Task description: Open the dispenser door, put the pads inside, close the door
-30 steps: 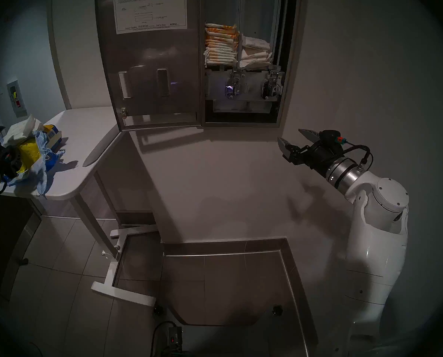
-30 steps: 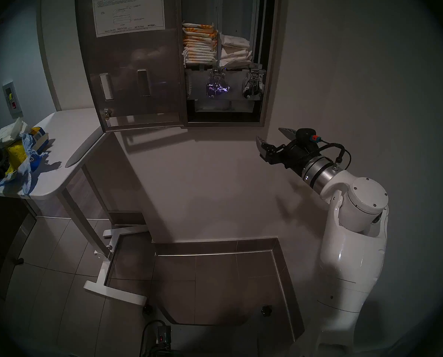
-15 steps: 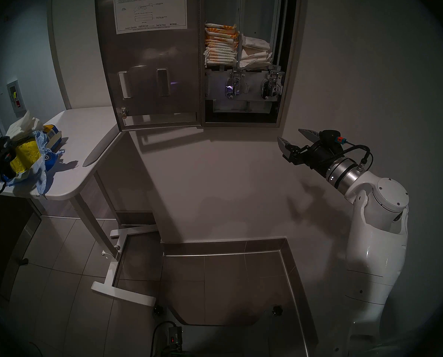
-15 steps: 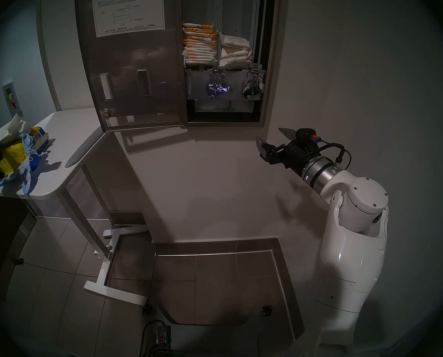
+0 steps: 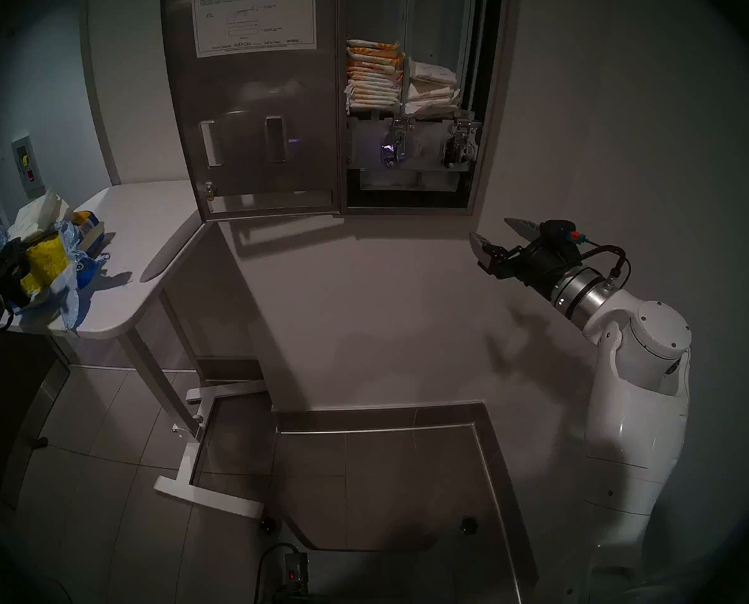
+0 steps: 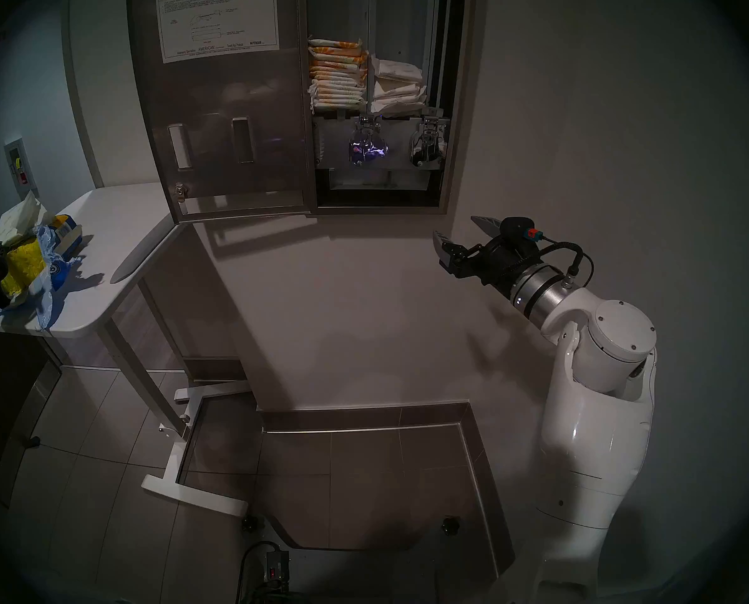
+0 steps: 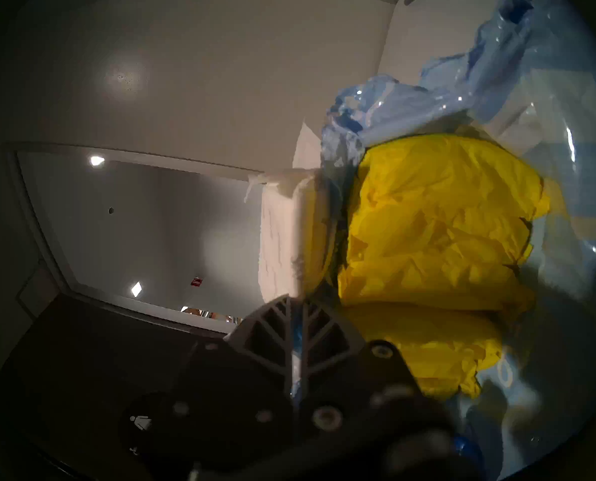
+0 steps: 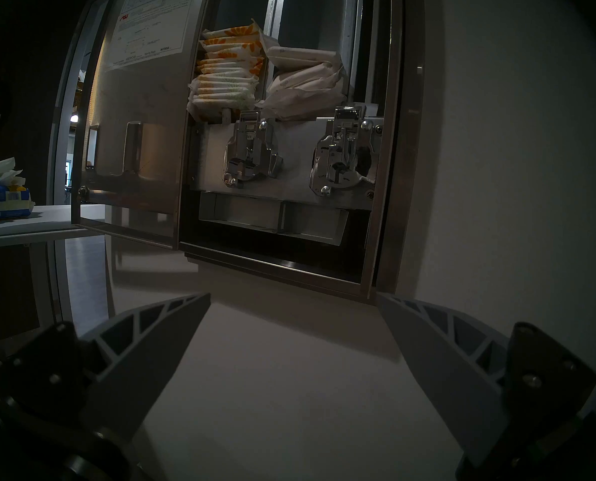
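The left claw has its two fingers pressed together, pinching a thin edge of blue plastic wrap (a sliver of blue and white shows in the seam between them); whether a pad is caught there too cannot be told. Just beyond its tips stands a white pad on edge, and right beside that, on the claw's other side, sits a crinkled yellow bundle inside the torn blue wrap. In the head view this claw is at the far end of the white table, buried in the heap of wrap, with more white pads piled behind it. Well apart from it, the right claw hangs in the air with its fingers spread wide and nothing between them, pointing at the wall below the dispenser. Above that claw the dispenser door stands swung fully open, its instruction sheet facing out. Inside, orange-printed pads fill the compartment nearer the door, and plain white pads sit stacked in the one beside it.
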